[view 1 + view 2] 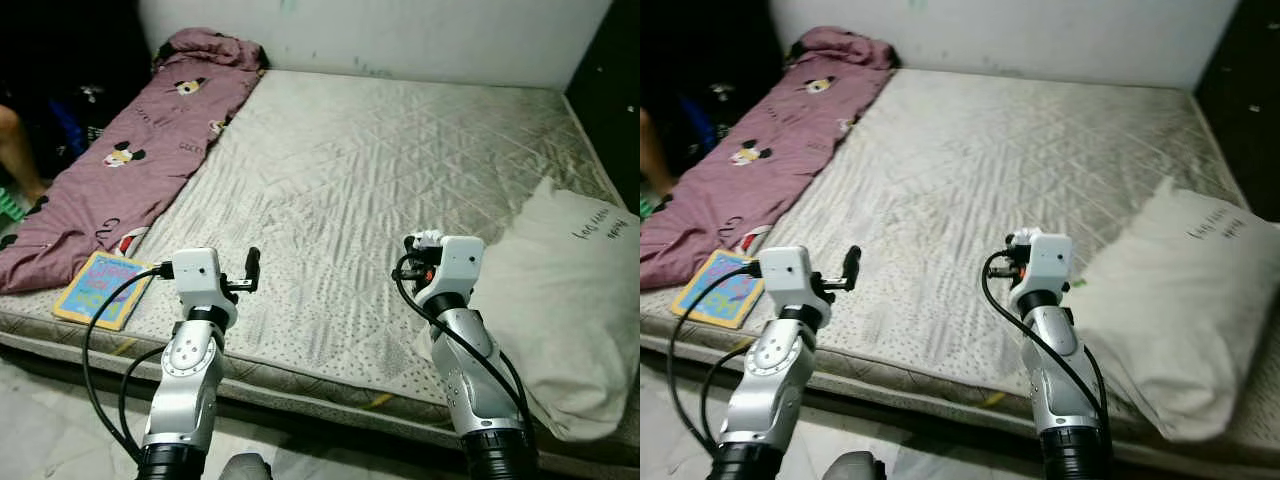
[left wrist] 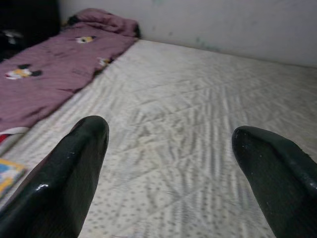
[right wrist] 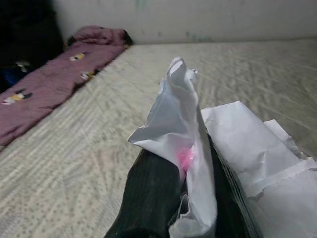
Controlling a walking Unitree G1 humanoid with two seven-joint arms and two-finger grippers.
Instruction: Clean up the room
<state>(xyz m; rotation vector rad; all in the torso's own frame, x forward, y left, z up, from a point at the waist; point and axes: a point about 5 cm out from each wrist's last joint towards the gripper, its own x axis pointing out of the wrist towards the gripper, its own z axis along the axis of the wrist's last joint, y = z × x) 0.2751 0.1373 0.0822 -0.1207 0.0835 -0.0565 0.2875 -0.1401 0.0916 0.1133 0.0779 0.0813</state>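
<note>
My right gripper [image 3: 185, 163] is shut on a crumpled white paper [image 3: 218, 148] with a pink spot, held above the near edge of the mattress [image 1: 380, 170]. In the head view the paper [image 1: 425, 238] shows as a small white wad at the gripper tip. My left gripper [image 2: 171, 144] is open and holds nothing, hovering over the mattress's near left part; one black finger [image 1: 252, 268] sticks out from the wrist. A colourful book [image 1: 100, 288] lies at the mattress's near left corner beside a purple blanket [image 1: 130, 150] with cartoon prints.
A white pillow [image 1: 570, 300] lies at the right of the mattress, close to my right arm. The blanket runs along the left side up to the white wall [image 1: 400, 35]. A person's leg [image 1: 18, 150] shows at the far left. Pale floor [image 1: 40, 430] lies below.
</note>
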